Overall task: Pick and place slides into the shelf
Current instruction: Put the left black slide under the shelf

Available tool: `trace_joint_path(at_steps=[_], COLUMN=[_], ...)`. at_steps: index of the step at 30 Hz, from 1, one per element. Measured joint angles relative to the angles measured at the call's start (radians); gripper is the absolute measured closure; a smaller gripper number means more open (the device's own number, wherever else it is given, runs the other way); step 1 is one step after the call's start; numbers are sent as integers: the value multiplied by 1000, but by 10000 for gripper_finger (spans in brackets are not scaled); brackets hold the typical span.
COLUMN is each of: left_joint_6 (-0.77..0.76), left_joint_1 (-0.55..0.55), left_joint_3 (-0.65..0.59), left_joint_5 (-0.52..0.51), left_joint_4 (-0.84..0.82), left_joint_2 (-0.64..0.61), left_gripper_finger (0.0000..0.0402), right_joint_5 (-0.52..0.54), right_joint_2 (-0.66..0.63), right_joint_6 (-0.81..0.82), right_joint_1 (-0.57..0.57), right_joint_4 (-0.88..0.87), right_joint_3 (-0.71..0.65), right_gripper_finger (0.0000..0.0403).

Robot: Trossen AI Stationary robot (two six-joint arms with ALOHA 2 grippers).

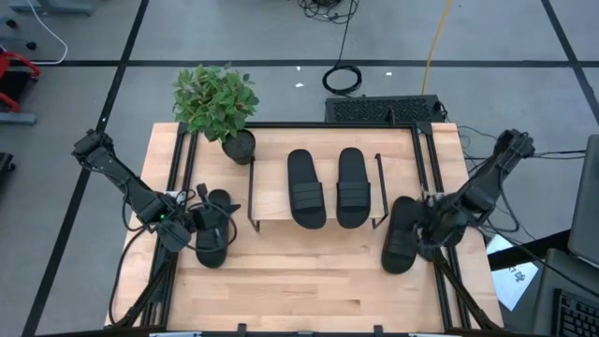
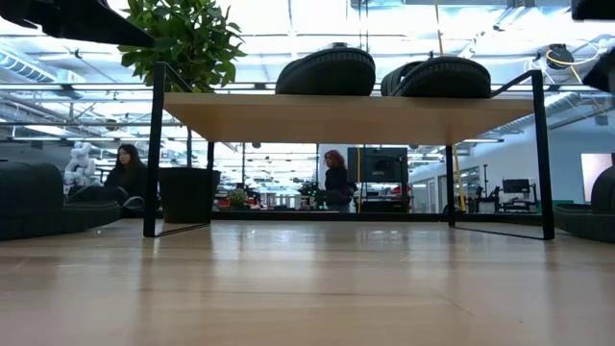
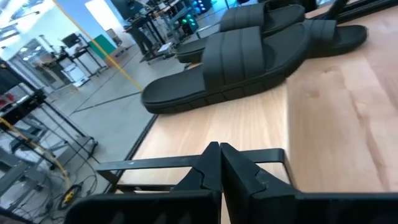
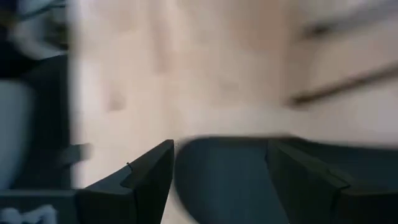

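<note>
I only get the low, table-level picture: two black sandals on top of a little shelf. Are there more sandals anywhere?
Observer: Yes. From above, a third slide lies on the table left of the shelf, and a fourth slide lies to its right.
Operator: Where are the robot's hands?
Observer: The right end effector is open, with the fourth slide showing between its fingers.
Operator: And the other one?
Observer: The left end effector is shut and empty, close to the third slide.
</note>
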Motion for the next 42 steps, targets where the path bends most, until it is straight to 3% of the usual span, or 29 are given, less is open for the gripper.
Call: trace_joint_path(at_steps=[5, 9, 12, 15, 19, 22, 29, 35, 42], left_joint_6=[0, -1, -6, -20, -28, -28, -36, -37, -38], left_joint_1=[0, 0, 0, 0, 0, 0, 0, 0, 0], left_joint_3=[0, 0, 0, 0, 0, 0, 0, 0, 0], left_joint_5=[29, 28, 28, 28, 28, 28, 28, 28, 28], left_joint_4=[0, 0, 0, 1, 1, 1, 2, 2, -5], left_joint_2=[0, 0, 0, 0, 0, 0, 0, 0, 0], left_gripper_finger=[392, 392, 399, 397, 390, 395, 392, 398, 390], right_joint_5=[-165, -196, -191, -102, 4, 20, -85, -309, -267], right_joint_2=[131, 224, 265, 292, 325, 358, 379, 392, 477], right_joint_6=[-82, -64, 65, 125, 56, -12, 9, 271, 333], right_joint_1=[5, 37, 51, 73, 77, 82, 104, 102, 94], right_joint_4=[322, 394, 278, 204, 181, 123, -54, -324, -315], right_joint_3=[0, 0, 0, 1, 81, 171, 302, 287, 286], right_gripper_finger=[161, 162, 176, 206, 255, 282, 309, 323, 368])
